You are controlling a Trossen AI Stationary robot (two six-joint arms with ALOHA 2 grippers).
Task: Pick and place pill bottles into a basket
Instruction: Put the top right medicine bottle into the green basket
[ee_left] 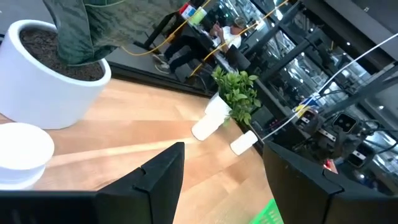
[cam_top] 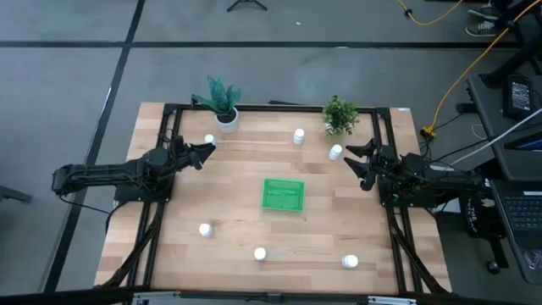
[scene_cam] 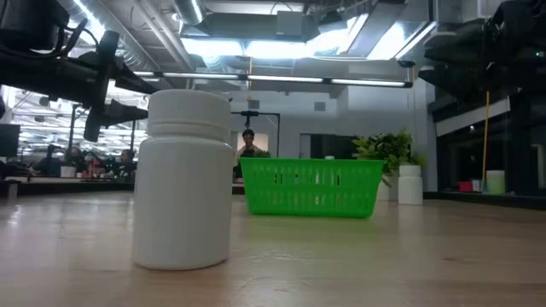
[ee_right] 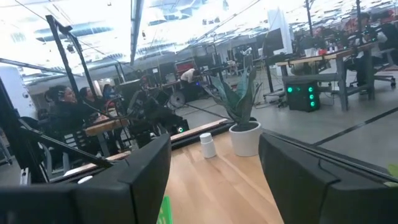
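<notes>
The left gripper (cam_top: 206, 151), jaws apart and empty, is nearing a pill bottle (cam_top: 209, 140) at the table's far edge; light, stiff, smooth, best taken around its body

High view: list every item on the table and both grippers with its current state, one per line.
Basket: empty, mid-table.
Six pill bottles: all upright on the table, capped, none in the basket; nearest ones are by the left gripper and by the right gripper.
Left gripper: open, holding nothing.
Right gripper: open, holding nothing.
Left potted plant: upright.
Right potted plant: upright.
</notes>
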